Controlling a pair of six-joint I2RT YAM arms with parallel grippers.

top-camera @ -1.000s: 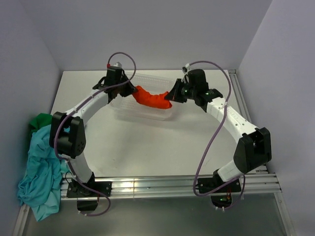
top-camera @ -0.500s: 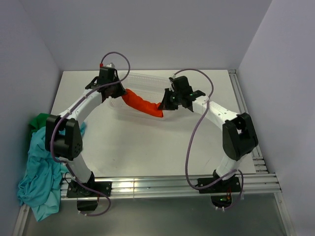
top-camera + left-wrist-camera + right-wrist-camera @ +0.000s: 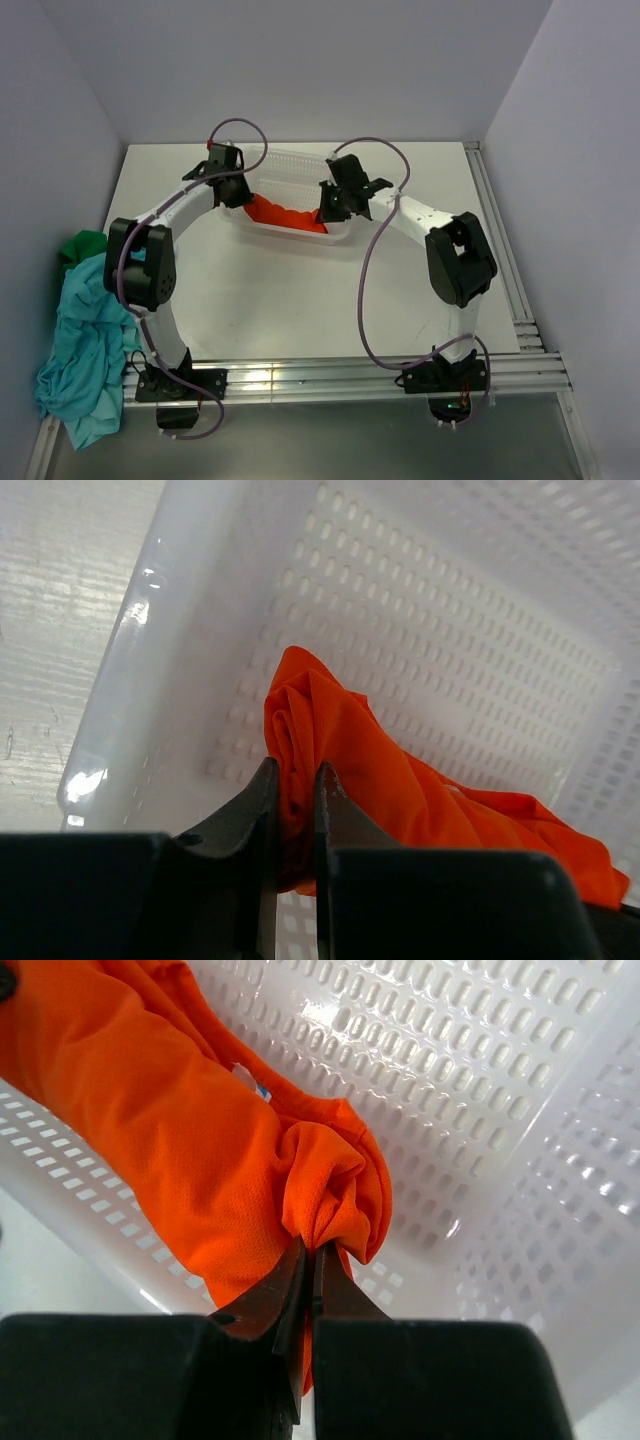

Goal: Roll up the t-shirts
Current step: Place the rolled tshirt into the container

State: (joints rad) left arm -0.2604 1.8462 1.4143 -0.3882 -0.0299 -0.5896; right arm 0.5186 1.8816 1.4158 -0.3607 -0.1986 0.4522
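A rolled orange-red t-shirt (image 3: 282, 215) lies low inside the white mesh basket (image 3: 290, 165), held at both ends. My left gripper (image 3: 240, 195) is shut on its left end (image 3: 300, 730), with cloth bunched between the fingers (image 3: 262, 810). My right gripper (image 3: 325, 210) is shut on the right end (image 3: 335, 1195), pinching a fold of fabric. The roll (image 3: 140, 1090) sags between them against the basket's floor. A teal-blue t-shirt (image 3: 80, 350) and a dark green t-shirt (image 3: 85, 245) lie heaped off the table's left edge.
The basket's perforated walls (image 3: 180, 680) (image 3: 520, 1160) closely surround both grippers. Purple cables (image 3: 385, 250) loop over the arms. An aluminium rail (image 3: 330, 378) runs along the near edge, and grey walls enclose the table on three sides.
Both grippers have moved to the left and down with the orange-red roll, from above the basket to inside it. The roll now rests in the basket.
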